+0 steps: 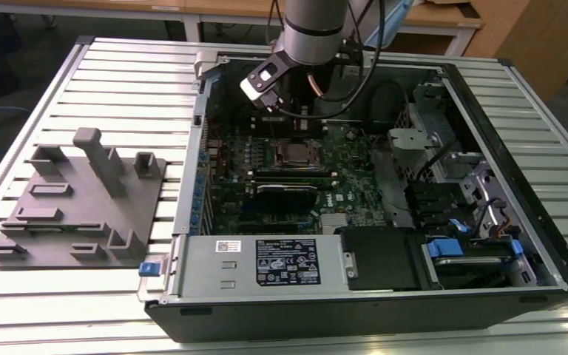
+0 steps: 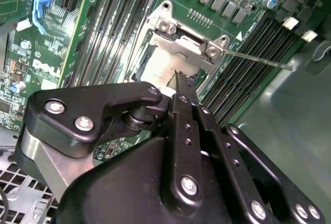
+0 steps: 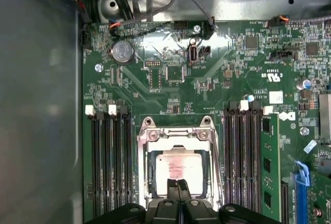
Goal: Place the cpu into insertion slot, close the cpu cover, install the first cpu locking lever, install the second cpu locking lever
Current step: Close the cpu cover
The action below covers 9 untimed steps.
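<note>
The cpu (image 3: 178, 167) sits in the insertion slot (image 3: 151, 176), cpu cover (image 3: 176, 136) down over it, I'd say. My gripper (image 3: 178, 182) is pressed together, empty, above it (touching? dunno). One locking lever (image 2: 258, 59) is loose; hooking it wants care.

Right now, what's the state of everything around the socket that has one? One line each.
cpu: seated in the insertion slot.
cpu cover: looks lowered around the chip.
locking lever: sticking out over the memory slots, looks unlatched.
gripper: shut, tips over the cpu.
computer case: side open.
</note>
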### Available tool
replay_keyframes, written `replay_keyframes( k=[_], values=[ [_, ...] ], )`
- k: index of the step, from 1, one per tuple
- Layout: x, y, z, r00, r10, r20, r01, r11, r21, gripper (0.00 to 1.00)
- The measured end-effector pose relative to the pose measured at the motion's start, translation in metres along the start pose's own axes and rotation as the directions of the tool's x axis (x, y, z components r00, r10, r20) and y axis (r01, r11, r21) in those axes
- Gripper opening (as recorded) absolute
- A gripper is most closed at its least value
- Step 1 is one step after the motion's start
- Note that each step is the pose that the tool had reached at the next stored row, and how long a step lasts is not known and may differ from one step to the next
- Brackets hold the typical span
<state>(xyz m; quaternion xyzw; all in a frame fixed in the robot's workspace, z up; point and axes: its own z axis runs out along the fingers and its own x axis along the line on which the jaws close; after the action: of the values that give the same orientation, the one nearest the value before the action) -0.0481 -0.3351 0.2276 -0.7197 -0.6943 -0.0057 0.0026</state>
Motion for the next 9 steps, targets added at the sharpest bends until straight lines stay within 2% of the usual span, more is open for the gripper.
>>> replay_keyframes(
  k=[9],
  values=[
    [0.0000, -0.0002, 0.0001, 1.0000, 0.000, -0.0002, 0.000, 1.0000, -0.0001, 0.10]
  ],
)
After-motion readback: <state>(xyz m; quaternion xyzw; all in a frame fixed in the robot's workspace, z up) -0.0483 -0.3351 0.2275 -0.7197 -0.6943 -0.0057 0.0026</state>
